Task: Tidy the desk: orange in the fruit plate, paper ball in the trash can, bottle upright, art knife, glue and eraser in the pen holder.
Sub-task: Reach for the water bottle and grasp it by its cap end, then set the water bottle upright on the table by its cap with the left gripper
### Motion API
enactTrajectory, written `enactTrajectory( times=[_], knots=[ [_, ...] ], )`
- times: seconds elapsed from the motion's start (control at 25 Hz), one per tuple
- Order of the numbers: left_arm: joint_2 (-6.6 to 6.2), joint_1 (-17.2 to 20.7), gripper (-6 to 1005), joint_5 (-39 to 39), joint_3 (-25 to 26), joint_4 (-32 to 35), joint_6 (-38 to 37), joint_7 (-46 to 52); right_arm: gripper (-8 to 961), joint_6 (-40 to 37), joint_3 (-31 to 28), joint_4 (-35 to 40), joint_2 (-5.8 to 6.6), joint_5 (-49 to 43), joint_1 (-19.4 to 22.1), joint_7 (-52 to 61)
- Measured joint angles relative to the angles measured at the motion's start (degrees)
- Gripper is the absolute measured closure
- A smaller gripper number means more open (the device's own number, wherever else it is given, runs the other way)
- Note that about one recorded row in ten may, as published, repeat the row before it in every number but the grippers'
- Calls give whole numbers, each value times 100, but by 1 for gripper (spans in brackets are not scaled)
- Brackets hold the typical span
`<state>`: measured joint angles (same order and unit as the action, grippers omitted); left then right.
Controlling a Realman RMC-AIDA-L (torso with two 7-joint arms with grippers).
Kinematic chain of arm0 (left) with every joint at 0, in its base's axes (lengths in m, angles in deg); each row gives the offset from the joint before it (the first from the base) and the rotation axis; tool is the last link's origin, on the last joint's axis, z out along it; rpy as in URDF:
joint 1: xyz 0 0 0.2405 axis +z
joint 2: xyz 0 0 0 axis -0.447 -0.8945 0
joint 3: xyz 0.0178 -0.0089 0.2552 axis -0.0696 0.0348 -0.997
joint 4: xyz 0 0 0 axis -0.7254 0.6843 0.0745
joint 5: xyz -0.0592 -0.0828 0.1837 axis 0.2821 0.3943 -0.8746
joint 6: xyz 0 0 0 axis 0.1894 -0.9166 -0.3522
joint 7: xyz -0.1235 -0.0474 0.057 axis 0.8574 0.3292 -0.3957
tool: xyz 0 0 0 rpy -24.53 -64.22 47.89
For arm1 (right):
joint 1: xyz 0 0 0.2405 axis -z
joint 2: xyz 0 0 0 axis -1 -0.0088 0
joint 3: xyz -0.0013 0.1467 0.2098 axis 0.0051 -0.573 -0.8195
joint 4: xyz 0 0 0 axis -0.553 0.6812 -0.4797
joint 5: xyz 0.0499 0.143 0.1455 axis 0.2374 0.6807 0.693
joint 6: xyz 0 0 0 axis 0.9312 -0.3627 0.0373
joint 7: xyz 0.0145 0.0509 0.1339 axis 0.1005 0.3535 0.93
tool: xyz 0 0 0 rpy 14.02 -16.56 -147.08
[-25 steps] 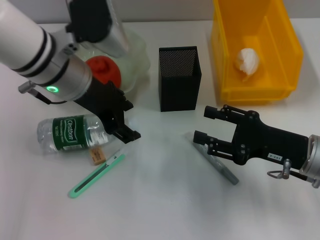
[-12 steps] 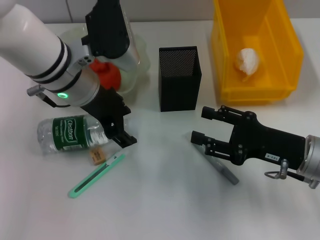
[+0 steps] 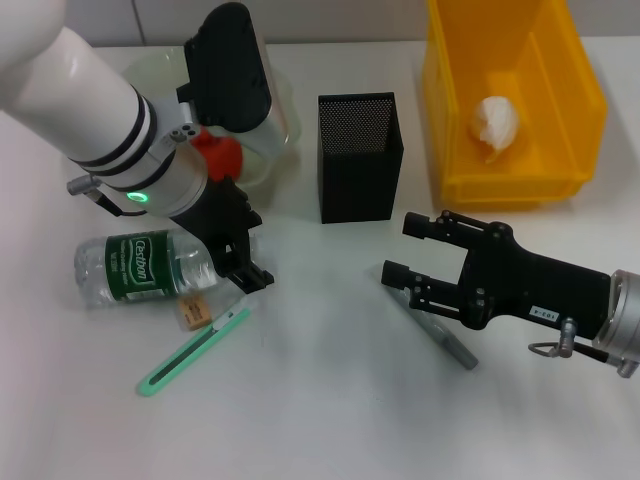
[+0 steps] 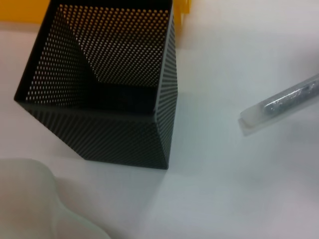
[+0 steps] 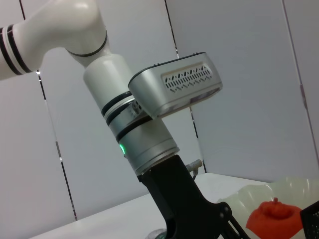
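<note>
On the table [image 3: 330,400] we record the following. Orange [image 3: 218,155]: already in the fruit plate [image 3: 275,125], partly hidden behind the left arm. Paper ball [image 3: 493,122]: already lying in the yellow trash can [image 3: 575,100]. Bottle [image 3: 145,265]: on its side near the table's left edge, not yet stood up. Eraser [image 3: 194,310]: small tan block just beside the bottle, touching or nearly so. Art knife [image 3: 193,350]: green, flat on the table below the eraser. Glue [image 3: 440,330]: grey stick lying flat, its upper end under the right tool. Pen holder [image 3: 358,155]: black mesh, upright; we see nothing inside it in the left wrist view. Left tool [image 3: 240,262]: low over the table at the cap end of the bottle; its fingers are apart. Right tool [image 3: 405,250]: fingers apart and holding nothing, poised over the upper end of the glue. Step in hand, as we judge it: two items are settled, and the left arm is approaching the bottle while the right stays still. Next move, in our judgement: the right tool must drop and close square across the thin stick, which lies flat and gives little to grip; the left must take the bottle near its neck to tip it upright.
</note>
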<state>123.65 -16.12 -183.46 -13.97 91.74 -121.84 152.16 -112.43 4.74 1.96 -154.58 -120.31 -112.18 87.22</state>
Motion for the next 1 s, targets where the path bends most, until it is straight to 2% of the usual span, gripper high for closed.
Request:
enactTrajectory(
  times=[0.28,0.36,0.52,1.0],
  knots=[
    [0,-2,229,-9,-47,-103,182,-22,258,61,-16,-41,0,0,-39,0],
    [0,10,305,-9,-78,-106,219,-59,258,62,-25,-41,0,0,-54,0],
    [0,67,371,-24,-218,-43,357,-72,258,89,-36,-41,0,0,-74,0],
    [-9,99,554,30,-107,63,397,-55,258,134,-47,-41,0,0,-78,0]
  ],
)
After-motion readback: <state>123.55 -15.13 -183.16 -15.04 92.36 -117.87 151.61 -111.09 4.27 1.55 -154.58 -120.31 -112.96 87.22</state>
